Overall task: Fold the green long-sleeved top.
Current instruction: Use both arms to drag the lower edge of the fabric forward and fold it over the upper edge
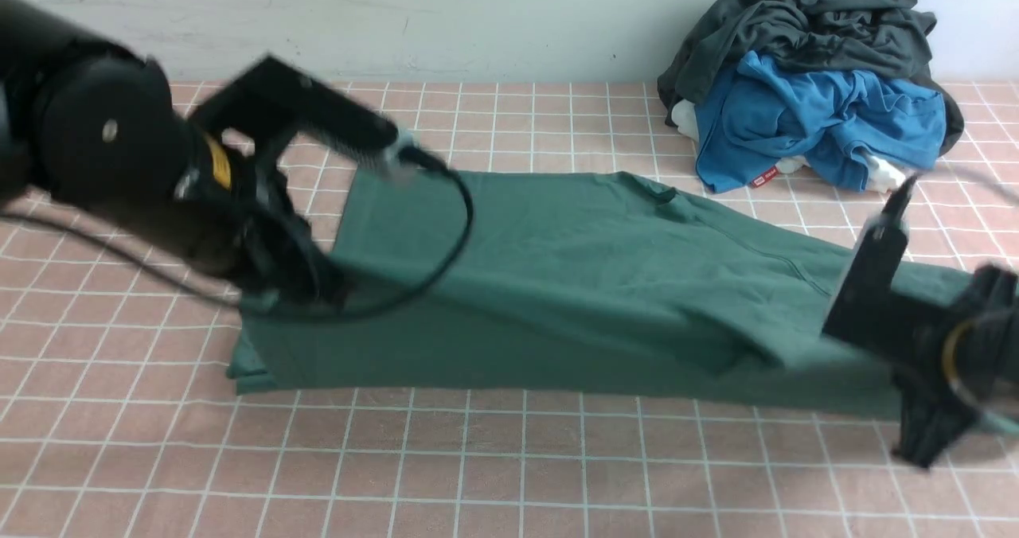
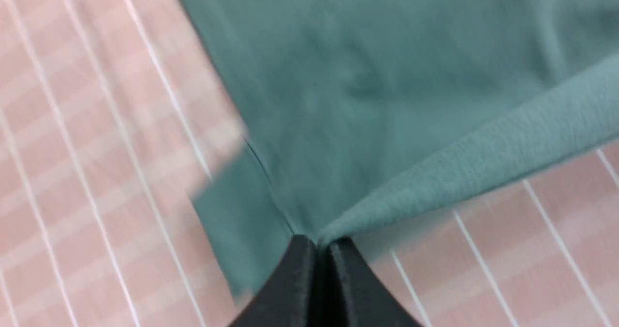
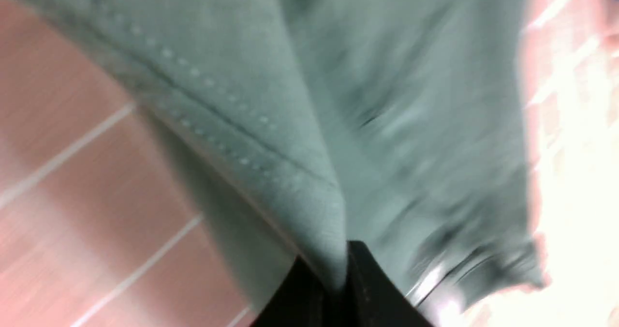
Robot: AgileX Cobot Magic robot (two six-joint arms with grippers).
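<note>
The green long-sleeved top (image 1: 573, 267) lies spread across the pink checked table, its neck toward the back. Its near left part is raised into a slope. My left gripper (image 1: 275, 298) is at the top's left edge. In the left wrist view this left gripper (image 2: 316, 244) is shut on a pinched fold of the green top (image 2: 367, 90). My right gripper (image 1: 927, 442) is low at the top's near right edge. In the blurred right wrist view this right gripper (image 3: 333, 265) is shut on a stitched hem of the green top (image 3: 271, 138).
A heap of a dark grey garment (image 1: 804, 21) and a bright blue garment (image 1: 812, 116) sits at the back right by the wall. The left arm's black cable (image 1: 466, 212) loops over the top. Pink checked tablecloth (image 1: 509, 474) covers the near side.
</note>
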